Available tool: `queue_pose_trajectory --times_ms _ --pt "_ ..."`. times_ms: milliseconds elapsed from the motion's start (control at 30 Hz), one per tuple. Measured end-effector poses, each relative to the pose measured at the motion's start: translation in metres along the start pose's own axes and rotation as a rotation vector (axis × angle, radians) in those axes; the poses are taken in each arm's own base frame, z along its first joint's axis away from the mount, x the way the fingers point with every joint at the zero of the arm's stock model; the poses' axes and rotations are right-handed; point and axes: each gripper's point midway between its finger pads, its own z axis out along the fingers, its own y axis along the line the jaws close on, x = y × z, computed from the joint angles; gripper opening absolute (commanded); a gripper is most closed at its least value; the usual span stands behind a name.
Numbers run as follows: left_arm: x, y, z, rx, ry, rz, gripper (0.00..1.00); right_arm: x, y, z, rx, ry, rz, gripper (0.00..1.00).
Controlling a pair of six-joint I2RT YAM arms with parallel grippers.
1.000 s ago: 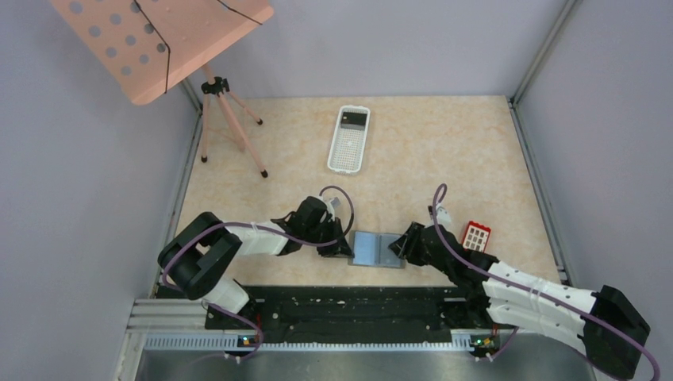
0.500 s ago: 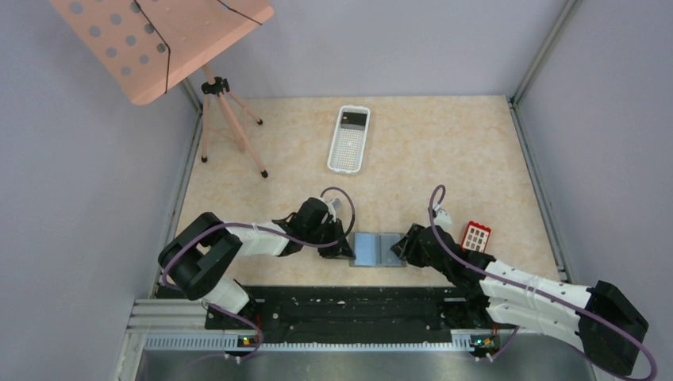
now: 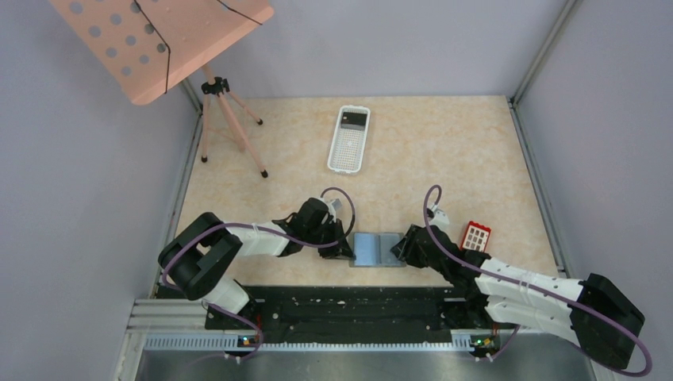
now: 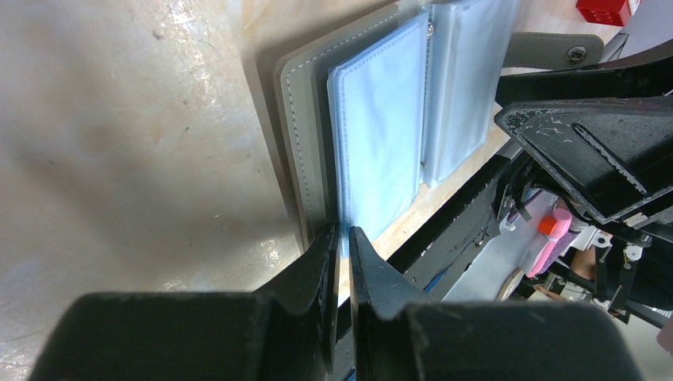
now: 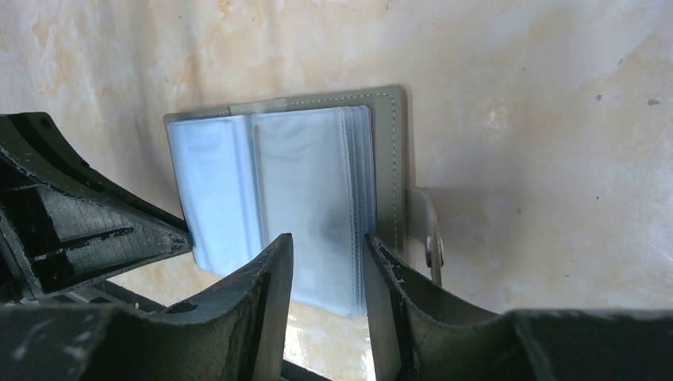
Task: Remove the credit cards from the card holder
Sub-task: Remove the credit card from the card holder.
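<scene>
Standing at the far left corner of the beige marbled desk (image 3: 460, 159) is a pink perforated stand panel (image 3: 159, 40) on a thin tripod. Right of it, the black-and-white left arm (image 3: 254, 236) reaches in low near the front edge. The left jaws are nearly together, pinched on the left edge of a flat grey bifold card holder (image 3: 378, 250) with pale blue clear sleeves. Farther back, a white perforated plastic basket (image 3: 348, 151) lies on the desk with a dark flat object (image 3: 353, 121) at its far end. The card holder lies open on the desk between the two arms, sleeves facing up, with its grey snap strap (image 5: 424, 230) sticking out on the right. The right jaws stand apart, straddling the near edge of the sleeve stack on the holder's right half; I cannot tell whether they touch it. Beside the right arm (image 3: 516, 282), on its right, a small red block with white squares (image 3: 476, 236) lies flat on the desk, outside the holder.
</scene>
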Motion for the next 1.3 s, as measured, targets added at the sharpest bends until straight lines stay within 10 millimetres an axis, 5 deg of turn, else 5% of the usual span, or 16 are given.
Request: queue_pose_trajectory --times_ms 367,800,1100,1300 --pt "0.0 0.0 0.0 0.001 0.001 0.001 0.14 0.0 0.006 0.0 -0.029 0.003 -0.012 0.23" --pt "0.001 -0.001 0.0 0.002 0.001 0.002 0.15 0.003 0.026 -0.003 -0.12 0.033 -0.013 0.31" --pt "0.0 -0.001 0.0 0.002 0.0 0.003 0.16 0.002 0.043 -0.005 -0.197 0.044 -0.021 0.22" --pt "0.0 -0.003 -0.001 0.006 -0.003 0.002 0.17 0.005 0.053 -0.005 -0.246 0.064 -0.027 0.28"
